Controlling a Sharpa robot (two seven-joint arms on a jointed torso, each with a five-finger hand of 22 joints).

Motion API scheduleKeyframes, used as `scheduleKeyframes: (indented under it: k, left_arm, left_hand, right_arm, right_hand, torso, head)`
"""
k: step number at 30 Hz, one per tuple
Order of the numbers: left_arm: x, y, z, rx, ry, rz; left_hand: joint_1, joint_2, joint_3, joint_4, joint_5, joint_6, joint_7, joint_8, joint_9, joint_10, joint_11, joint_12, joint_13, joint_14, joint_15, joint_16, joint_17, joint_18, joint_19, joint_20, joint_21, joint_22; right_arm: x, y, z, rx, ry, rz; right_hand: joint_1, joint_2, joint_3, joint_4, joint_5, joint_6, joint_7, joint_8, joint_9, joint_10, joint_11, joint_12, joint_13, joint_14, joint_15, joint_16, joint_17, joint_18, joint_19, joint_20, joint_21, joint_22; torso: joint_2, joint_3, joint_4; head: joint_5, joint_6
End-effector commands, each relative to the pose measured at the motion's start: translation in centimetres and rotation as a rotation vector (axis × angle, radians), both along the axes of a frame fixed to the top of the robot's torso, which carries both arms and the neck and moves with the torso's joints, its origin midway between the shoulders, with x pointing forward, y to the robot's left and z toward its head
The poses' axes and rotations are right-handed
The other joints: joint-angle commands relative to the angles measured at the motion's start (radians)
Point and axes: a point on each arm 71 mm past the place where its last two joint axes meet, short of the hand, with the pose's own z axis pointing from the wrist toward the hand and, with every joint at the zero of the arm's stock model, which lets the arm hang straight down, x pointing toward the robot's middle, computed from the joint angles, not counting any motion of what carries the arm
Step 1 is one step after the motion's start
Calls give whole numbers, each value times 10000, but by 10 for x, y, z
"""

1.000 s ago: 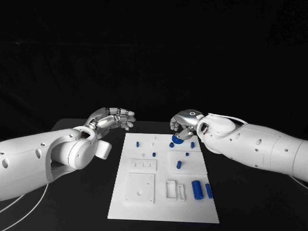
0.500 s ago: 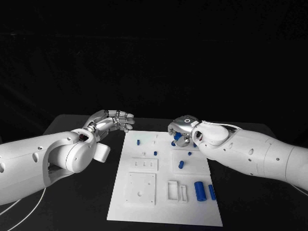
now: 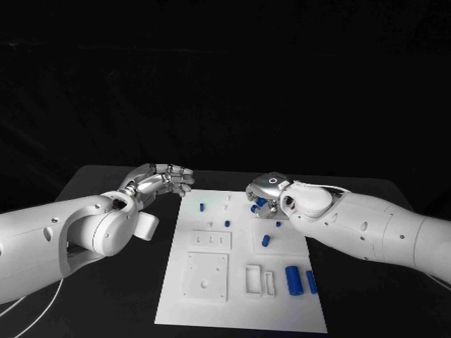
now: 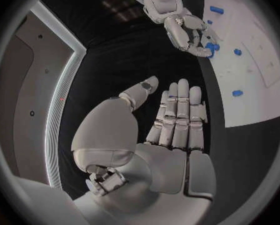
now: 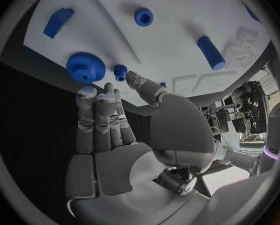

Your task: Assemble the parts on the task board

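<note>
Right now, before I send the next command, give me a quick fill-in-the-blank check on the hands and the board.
1. The task board is coloured ____.
2. The blue gear lies by the fingertips of the ____ hand.
3. The left hand holds ____, its fingers straight and apart from the board.
4. The table under the board is coloured ____.

Missing words: white; right; nothing; black

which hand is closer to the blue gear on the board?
Right. The right hand has its fingertips right beside the blue gear at the task board's far edge; the left hand hovers off the board's other side, open.
</note>
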Motion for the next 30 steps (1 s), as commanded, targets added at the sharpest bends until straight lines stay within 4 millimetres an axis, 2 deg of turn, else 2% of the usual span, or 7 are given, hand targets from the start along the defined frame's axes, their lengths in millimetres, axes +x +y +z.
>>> scheduleKeyframes:
  k: [1,8,16,30]
  left_arm:
    - [-1,-3,1,-38,-43,-215]
    - [0,-3,1,-34,-39,-217]
    - [1,-3,1,-20,-27,-211]
    - [3,-1,0,11,-2,-150]
  left_hand:
    - [-105,4,-5,41,-45,-39,23,-36,11,22,57,-39,-13,-4,58,-64,-14,138,-76,25,-49,-12]
    - [-121,0,-6,54,-52,-42,27,-42,15,26,58,-51,-17,0,59,-76,-13,140,-78,26,-48,-18]
    - [-143,-2,-9,74,-59,-45,30,-50,19,33,59,-63,-20,7,60,-89,-11,141,-80,28,-45,-26]
    - [-166,-4,-8,96,-68,-53,34,-62,25,39,60,-84,-27,12,61,-109,-8,145,-83,29,-41,-36]
  right_arm:
    - [0,1,-1,-226,-68,25]
    - [0,2,-1,-237,-51,43]
    - [0,-1,-4,-428,10,-20]
    - [-2,-2,-5,-520,60,-2]
  right_hand:
    - [19,-82,34,89,-73,63,2,-73,-7,-43,15,-47,16,-52,66,69,-31,471,96,-151,44,196]
    - [66,-49,116,150,-115,94,-4,-74,-1,-14,8,-32,37,-65,59,116,-87,471,94,-150,55,192]
    - [136,45,264,251,-136,287,-51,-8,51,296,-103,99,202,-103,-46,223,-220,471,150,-170,201,225]
    - [178,65,341,219,-112,373,-83,1,78,388,-143,114,335,-125,-86,295,-329,471,153,-197,350,233]
  torso:
    - [98,-12,45]
    - [190,-24,59]
    - [258,-44,24]
    - [342,-50,16]
  head:
    - [-10,28]
    - [-25,64]
    - [8,71]
    - [-19,101]
